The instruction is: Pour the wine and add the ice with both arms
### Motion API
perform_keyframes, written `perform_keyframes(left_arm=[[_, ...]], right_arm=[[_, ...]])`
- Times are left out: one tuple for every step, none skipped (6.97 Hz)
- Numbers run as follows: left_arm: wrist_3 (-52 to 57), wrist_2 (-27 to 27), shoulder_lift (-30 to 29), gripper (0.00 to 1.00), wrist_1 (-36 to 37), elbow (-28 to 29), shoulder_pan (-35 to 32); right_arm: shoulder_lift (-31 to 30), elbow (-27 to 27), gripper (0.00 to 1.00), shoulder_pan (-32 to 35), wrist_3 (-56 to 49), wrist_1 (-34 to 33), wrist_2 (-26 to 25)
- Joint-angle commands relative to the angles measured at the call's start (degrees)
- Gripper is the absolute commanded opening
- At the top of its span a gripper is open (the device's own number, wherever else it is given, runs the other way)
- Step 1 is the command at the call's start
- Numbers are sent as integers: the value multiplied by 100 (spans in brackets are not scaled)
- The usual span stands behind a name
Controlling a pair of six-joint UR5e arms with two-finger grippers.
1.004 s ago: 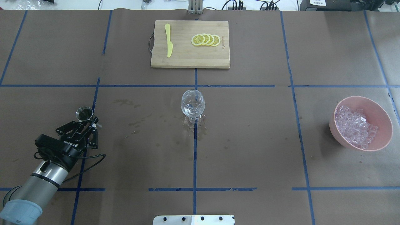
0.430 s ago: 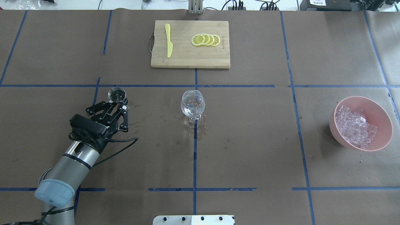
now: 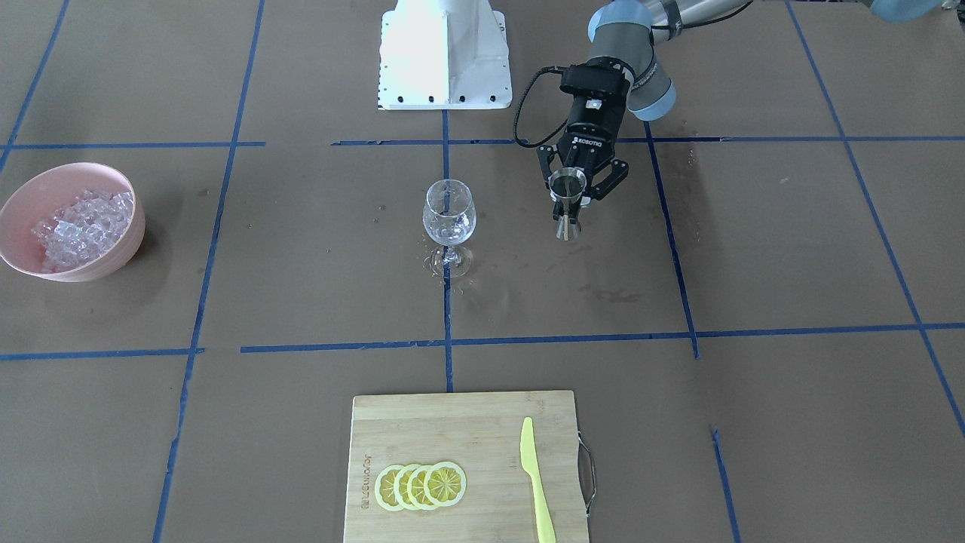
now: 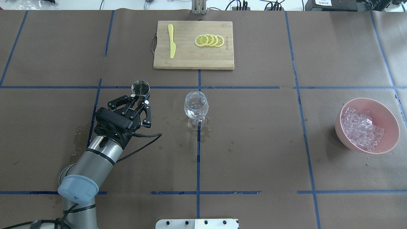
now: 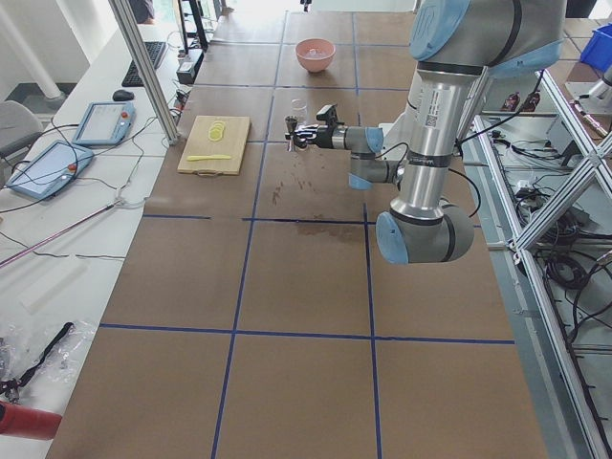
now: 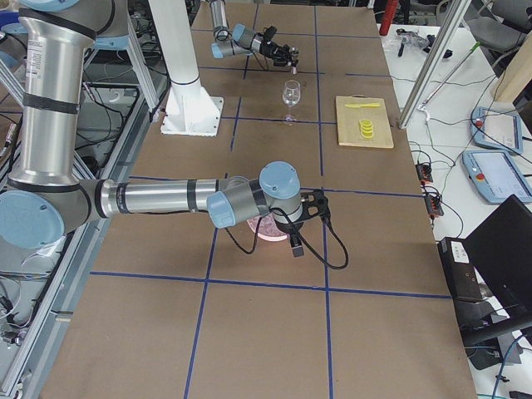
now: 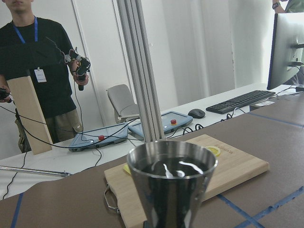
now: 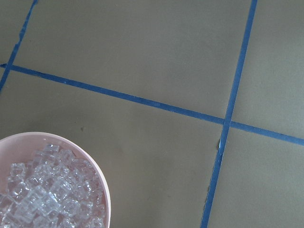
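My left gripper (image 4: pixel 138 99) is shut on a steel jigger (image 4: pixel 140 88) and holds it upright above the table, left of the wine glass (image 4: pixel 196 106). In the front view the gripper (image 3: pixel 567 205) grips the jigger (image 3: pixel 566 185) at its waist, right of the glass (image 3: pixel 449 213). The left wrist view shows the jigger (image 7: pixel 172 190) filled with liquid, the wine (image 7: pixel 173 167). The ice (image 4: pixel 362 128) fills a pink bowl (image 4: pixel 391 127) at the right. My right gripper (image 6: pixel 294 246) hangs over the bowl in the right side view; it is open. The right wrist view shows the ice (image 8: pixel 45 190).
A wooden cutting board (image 4: pixel 190 60) with lemon slices (image 4: pixel 209 40) and a yellow knife (image 4: pixel 171 41) lies at the far middle. Wet stains (image 4: pixel 78 135) mark the paper on the left and around the glass foot. An operator (image 7: pixel 40 71) stands beyond the table.
My left arm has carried the jigger to the right and farther from the robot, closer to the wine glass. The glass, bowl and board have not moved.
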Motion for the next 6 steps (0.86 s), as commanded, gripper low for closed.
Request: perform_keyframes(left_arm=[[8,-7,-428,0,868,-67,25],[26,1,-561,0,1404,-172,43],[374,1,-675,0,1679,-199,43],[699,10,-685,0,1682,-200,43],[903,36,-746,0,1691,-182,52],[1261,71,-755,0,1700,-182,61]], right_arm=[[-14,-3,100,0,0,-9,-8],[-14,-3,100,0,0,0,-8],[-14,-3,100,0,0,0,-8],[-14,-20,100,0,0,0,-8],[-14,-64,100,0,0,0,-8],[-14,-64,100,0,0,0,-8]])
